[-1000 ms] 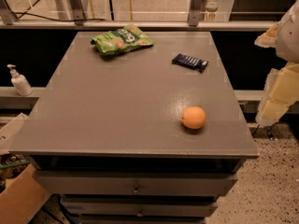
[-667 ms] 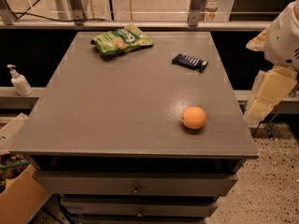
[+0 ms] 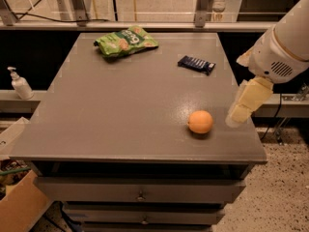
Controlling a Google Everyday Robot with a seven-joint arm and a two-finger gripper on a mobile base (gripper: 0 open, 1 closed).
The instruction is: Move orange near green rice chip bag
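Approach step, by our read: nothing is grasped yet. The tool (image 3: pixel 245 104) hangs at the right edge of the bench (image 3: pixel 120 110), just beside the orange (image 3: pixel 200 122) and on its right, not touching it. The tool is spread wide open; it carries nothing.

The orange sits on the bench near the front right corner. The green rice chip bag (image 3: pixel 125 41) lies flat at the far side, left of centre, well apart from the orange. A dark-blue candy bar (image 3: pixel 196 64) lies between them, toward the far right. A pump bottle (image 3: pixel 20 83) stands on the ledge off to the left.

Next move, as we judge it: bring the tool in over the orange, lower it around the fruit and close on its widest part. The orange is round and smooth, so it could roll if nudged off-centre. Then carry it diagonally across to the bag, passing left of the candy bar, and set it down just beside the bag.
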